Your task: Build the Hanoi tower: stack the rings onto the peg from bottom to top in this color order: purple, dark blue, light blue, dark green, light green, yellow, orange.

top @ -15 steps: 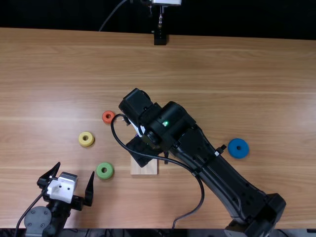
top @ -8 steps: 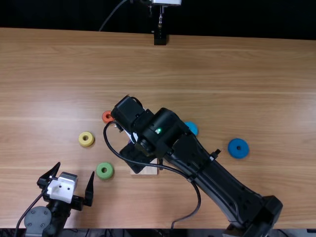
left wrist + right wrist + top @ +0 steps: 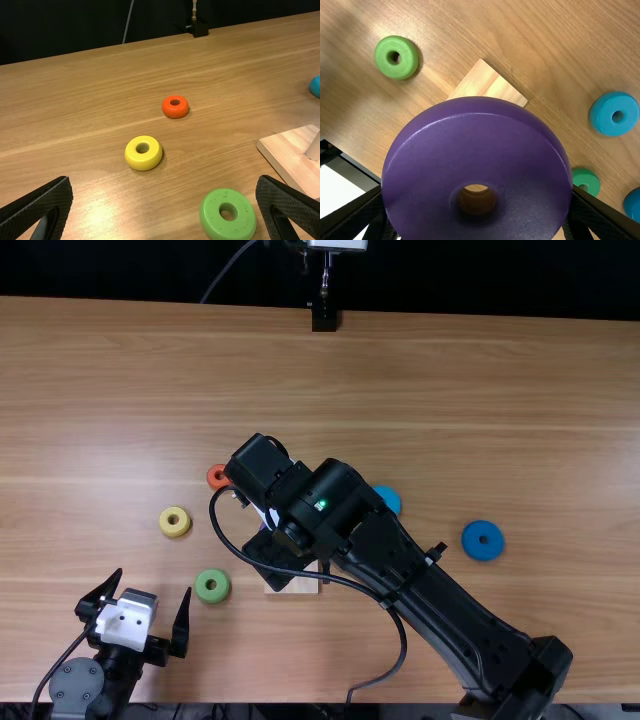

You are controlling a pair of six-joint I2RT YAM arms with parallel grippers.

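In the top view my right gripper is over the wooden base, its fingertips hidden by the arm. In the right wrist view that gripper is shut on the purple ring, which covers much of the base; wood colour shows through its hole. The peg is partly visible in the left wrist view. My left gripper is open near the front left, and nothing is between its fingers. Loose rings: light green, yellow, orange, light blue, dark blue, dark green.
The right arm stretches diagonally from the front right over the table, passing near the light blue ring and the base. A cable loops beside it. A black stand is at the far edge.
My right arm has shifted a little to the left and nearer the front edge, uncovering the light blue ring in the top view. The left arm has kept still.
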